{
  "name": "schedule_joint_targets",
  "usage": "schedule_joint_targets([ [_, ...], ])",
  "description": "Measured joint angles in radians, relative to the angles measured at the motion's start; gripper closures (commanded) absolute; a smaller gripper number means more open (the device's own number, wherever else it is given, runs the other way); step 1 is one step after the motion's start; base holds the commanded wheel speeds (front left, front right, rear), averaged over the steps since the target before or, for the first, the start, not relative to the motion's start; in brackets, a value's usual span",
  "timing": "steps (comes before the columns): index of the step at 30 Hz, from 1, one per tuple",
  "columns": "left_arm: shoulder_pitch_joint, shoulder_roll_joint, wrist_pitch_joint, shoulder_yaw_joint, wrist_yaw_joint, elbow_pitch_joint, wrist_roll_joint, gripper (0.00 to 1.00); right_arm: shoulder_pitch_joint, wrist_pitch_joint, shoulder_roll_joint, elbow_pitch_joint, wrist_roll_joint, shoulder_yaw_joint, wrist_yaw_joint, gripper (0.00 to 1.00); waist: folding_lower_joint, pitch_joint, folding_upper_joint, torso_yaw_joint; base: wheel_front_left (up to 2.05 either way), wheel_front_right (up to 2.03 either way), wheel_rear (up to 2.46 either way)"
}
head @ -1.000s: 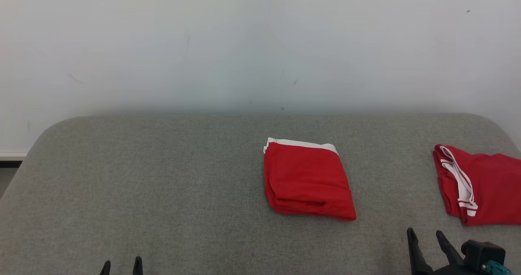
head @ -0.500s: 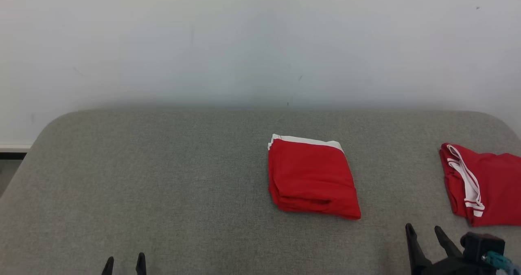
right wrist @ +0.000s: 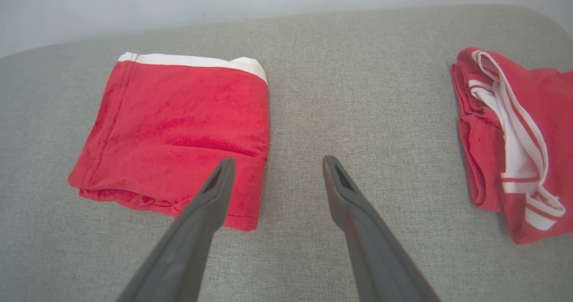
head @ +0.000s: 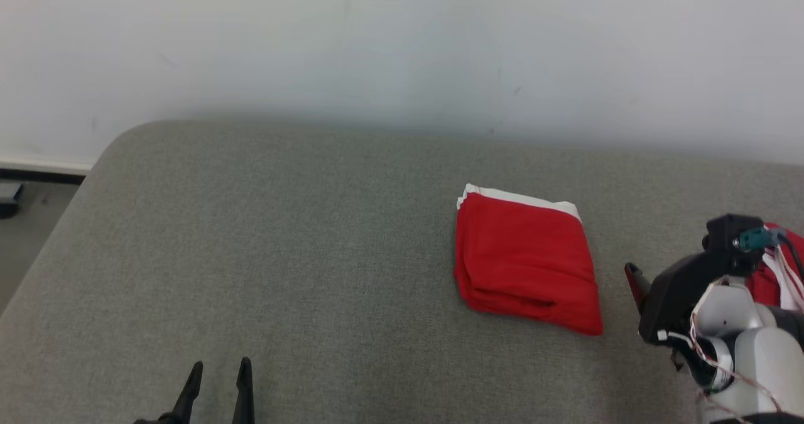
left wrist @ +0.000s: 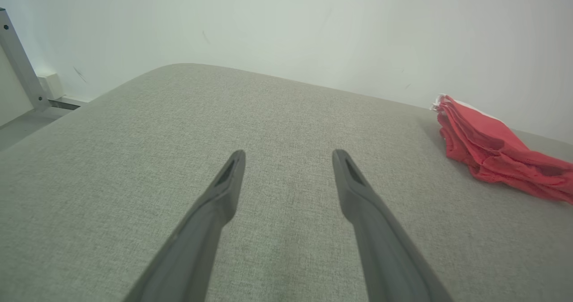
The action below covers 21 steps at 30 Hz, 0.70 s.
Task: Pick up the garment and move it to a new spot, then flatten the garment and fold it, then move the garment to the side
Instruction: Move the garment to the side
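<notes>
Grey upholstered surface [head: 301,235] against plain white wall [head: 402,41]

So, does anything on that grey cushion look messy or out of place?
Only mildly: the red garment with white stripes on the right of the grey cushion lies bunched, its trim twisted, while the folded red garment sits neat and square. Nothing looks spilled or torn.

– Is there any writing to read on the folded red garment [head: 526,262]?
– None. No letters, logo or tag can be made out on it.
– And the second red garment [right wrist: 555,127], the one with white stripes?
– Plain stripes, no print.
– What about the grey surface [head: 282,254] or the wall [head: 377,34]?
– No text, numbers or signs on either.
</notes>
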Motion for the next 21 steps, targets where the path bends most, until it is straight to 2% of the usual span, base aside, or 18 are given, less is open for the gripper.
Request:
schedule_joint_targets([
  [4,-0.036,-0.011,0.0,-0.016,0.0,-0.009,0.002,0.0,-0.141,0.085,0.0,0.059,-0.063,-0.051,0.0,0.0,0.0001,0.051,0.0001,0.031,0.0,0.0,0.0],
  [8,-0.06,-0.023,-0.004,-0.023,-0.006,-0.003,0.002,0.0,-0.227,0.127,0.001,0.176,-0.137,-0.114,0.0,0.0,0.0002,0.105,0.0001,0.084,0.0,0.0,0.0],
  [15,-0.083,-0.03,-0.006,-0.02,-0.009,0.0,0.013,0.0,-0.283,0.088,0.002,0.306,-0.182,-0.159,0.0,0.0,0.0002,0.16,0.0001,0.154,0.0,0.0,0.0],
  [21,-0.092,-0.035,-0.007,-0.016,-0.016,-0.014,0.027,0.0,-0.329,0.03,0.001,0.385,-0.247,-0.227,0.0,0.0,0.0001,0.197,0.0001,0.176,0.0,0.0,0.0],
])
